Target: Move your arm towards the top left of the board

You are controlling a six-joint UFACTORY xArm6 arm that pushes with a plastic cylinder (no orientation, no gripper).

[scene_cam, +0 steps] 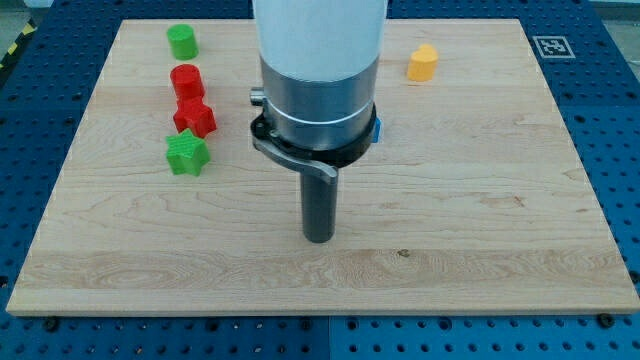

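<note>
Camera view: my tip sits midway across the front part of the wooden board; it is a bare rod, no fingers to open or close. At ten o'clock stand a green star block, red star block, red block and green cylinder. An orange block lies at one o'clock. A blue sliver peeks beside the arm.

My tip sits midway across the front part of the wooden board, well apart from every block. Toward the view's left, a column: green cylinder uppermost, red cylinder below it, red star touching that, green star just beneath. Orange block alone at upper right. A sliver of blue shows beside my arm's housing; shape hidden.
</note>
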